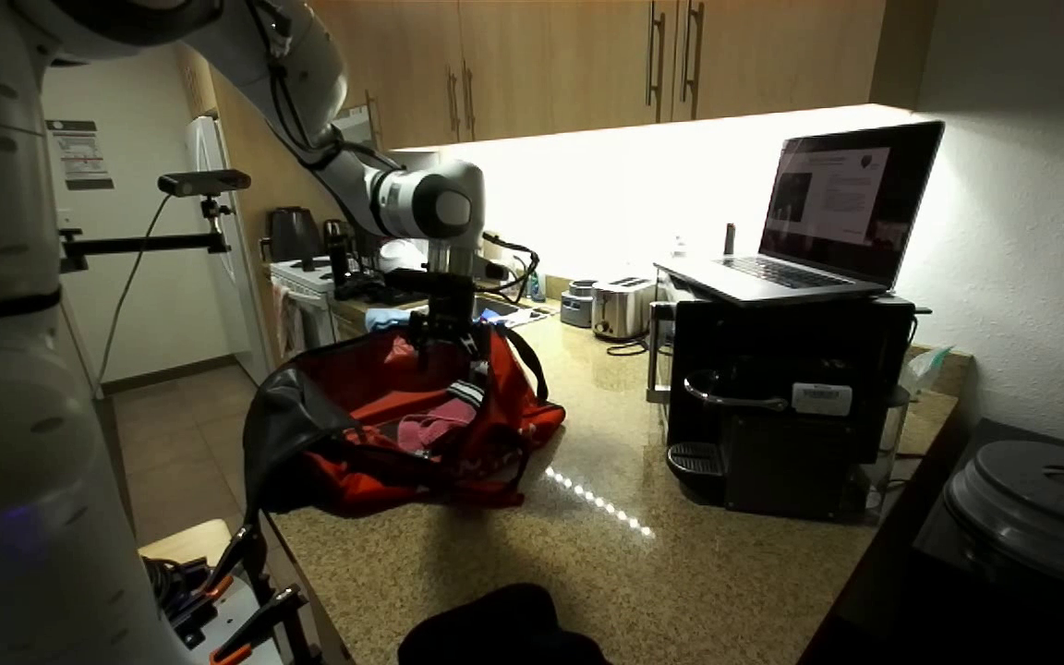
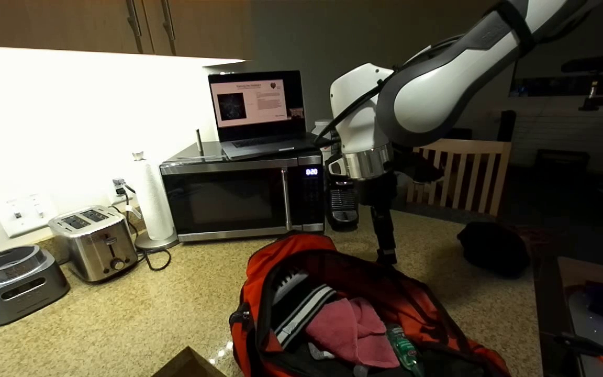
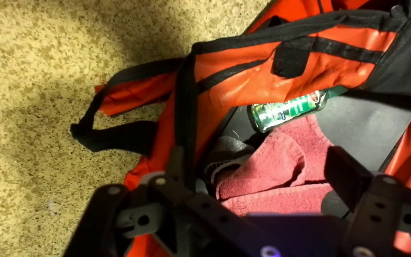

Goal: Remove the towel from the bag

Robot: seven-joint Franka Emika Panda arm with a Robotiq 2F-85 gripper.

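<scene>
A pink towel lies loosely folded inside the open red and black bag. The towel and bag also show in an exterior view, as do the towel and bag in an exterior view. My gripper is open and empty, above the bag. In the wrist view its left finger overlaps the bag's black-edged rim and its right finger is over the inside, at the towel's right edge. The gripper shows in both exterior views. Contact with the rim cannot be told.
A green bottle and a black-and-white striped cloth touch or lie near the towel in the bag. A microwave with a laptop, a coffee machine, a toaster and a black object stand on the counter.
</scene>
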